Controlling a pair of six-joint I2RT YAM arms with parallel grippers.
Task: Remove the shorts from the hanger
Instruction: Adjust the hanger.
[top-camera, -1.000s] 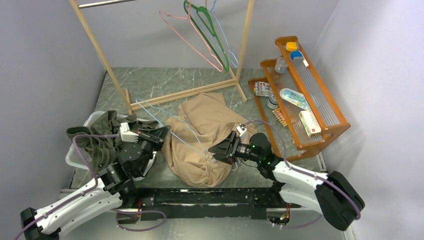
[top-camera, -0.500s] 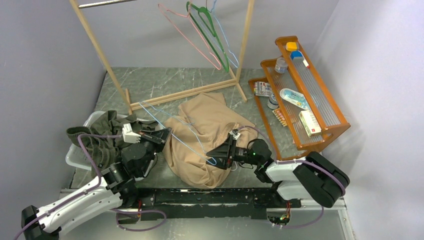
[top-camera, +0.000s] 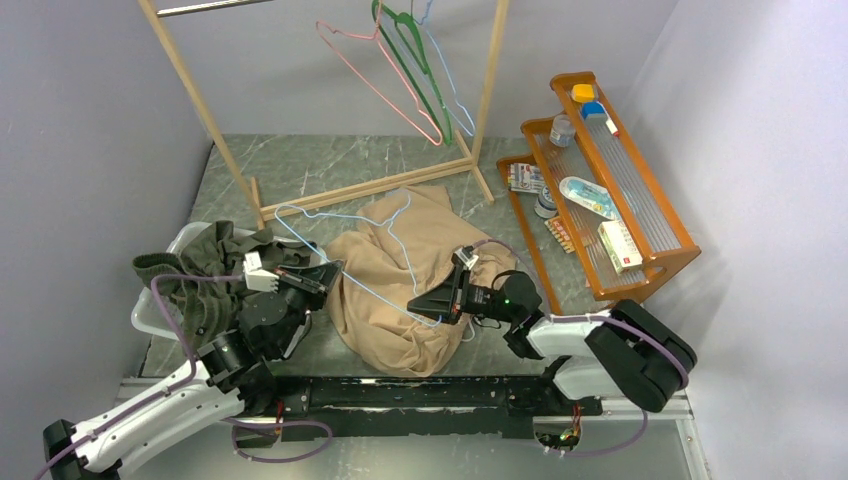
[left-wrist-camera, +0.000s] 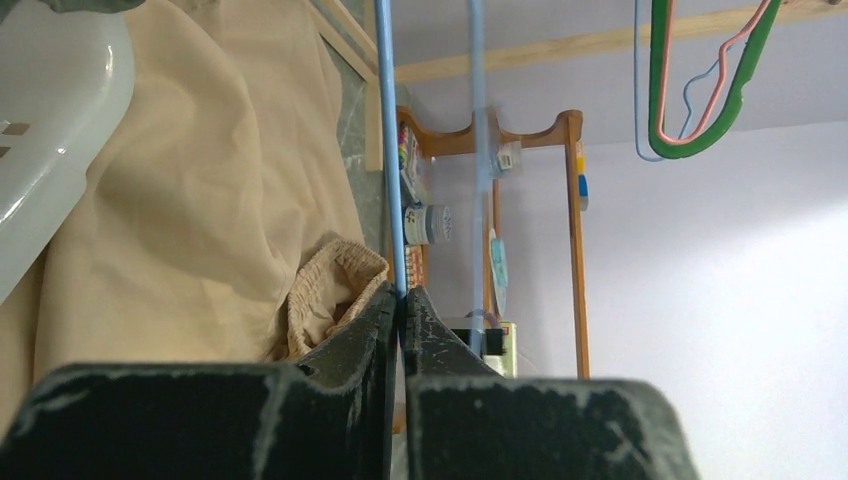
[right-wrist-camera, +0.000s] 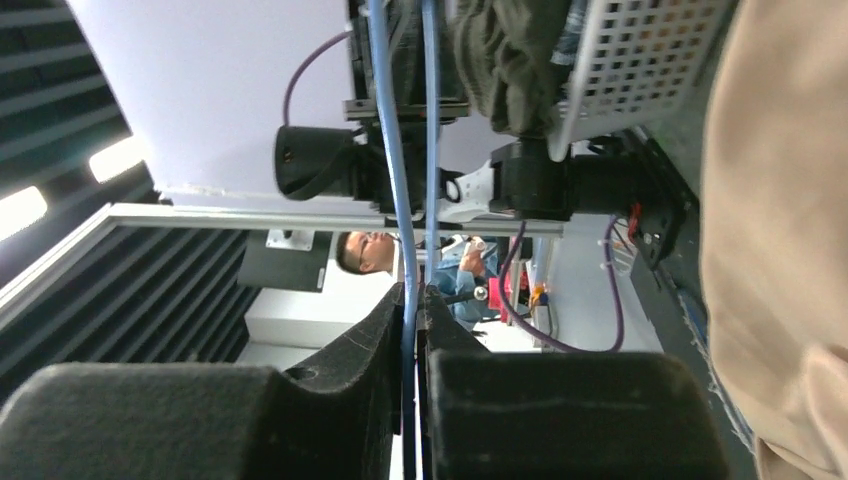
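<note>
Checking top view: tan shorts (top-camera: 372, 300) lie heaped mid-table toward the near edge, blue wire hanger (top-camera: 297, 228) across them, left end effector (top-camera: 333, 270) and right end effector (top-camera: 420, 303) each clamped on the wire. Olive shorts (top-camera: 200, 275) sit in the white basket (top-camera: 150, 318) at the near left corner. Print on the boxes of the orange shelf (top-camera: 655, 262) on the right edge is too small to read. Left wrist: jaws pinched on the wire, gathered waistband (left-wrist-camera: 330, 280) just beside it, and I can't tell if it is threaded. Likely soft, light and floppy, so grab the waistband, not the loose cloth. Right wrist: jaws shut on the wire, tan cloth at right, no legible labels.
</note>
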